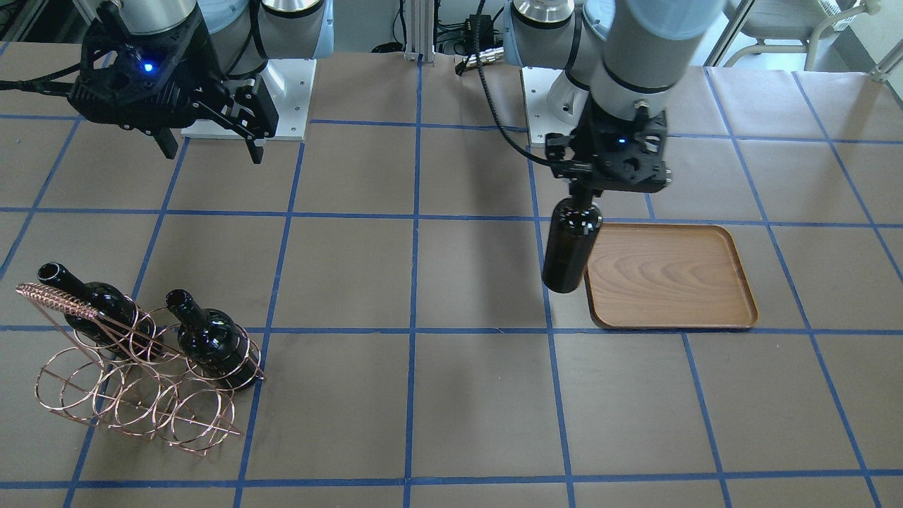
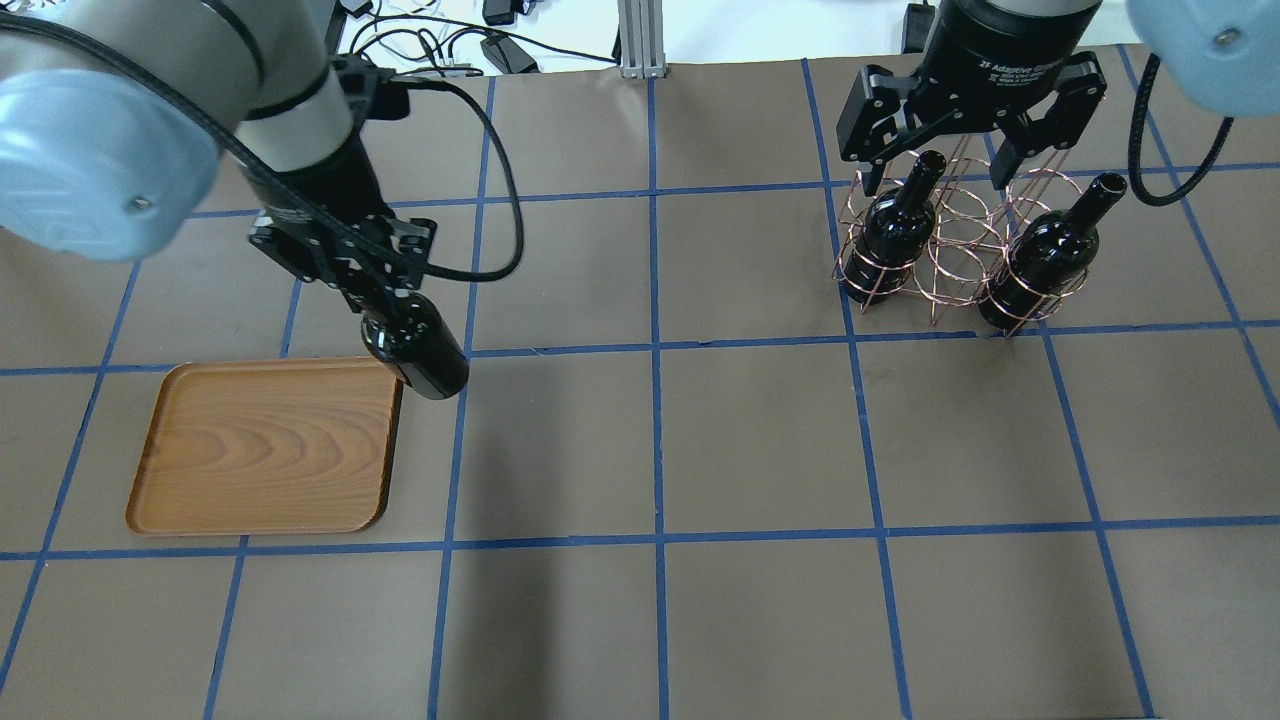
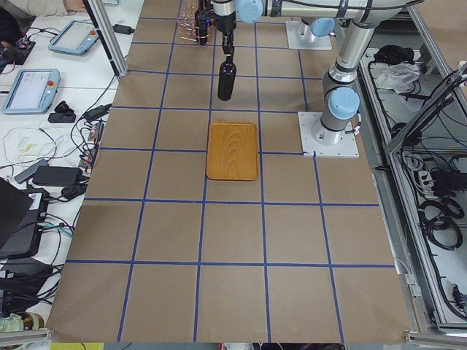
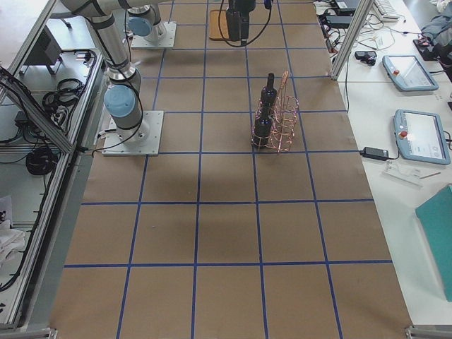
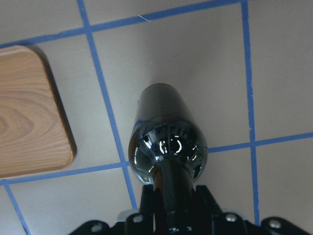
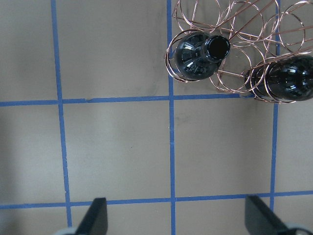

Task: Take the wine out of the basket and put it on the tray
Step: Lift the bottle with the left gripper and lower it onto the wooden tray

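My left gripper [image 2: 378, 298] is shut on the neck of a near-black wine bottle [image 2: 422, 352] and holds it upright in the air. The bottle hangs just beside the edge of the wooden tray [image 2: 265, 445], not over it. The left wrist view shows the bottle [image 5: 166, 142] from above with the tray [image 5: 24, 112] to its left. The copper wire basket [image 2: 957, 238] holds two more bottles [image 2: 893, 235] [image 2: 1042, 262]. My right gripper [image 2: 935, 165] is open and empty, raised above the table beside the basket.
The tray [image 1: 670, 279] carries nothing. The basket [image 1: 134, 406] stands some way to the side of the tray. Both arm bases [image 1: 247, 106] sit on the robot's edge of the brown, blue-taped table.
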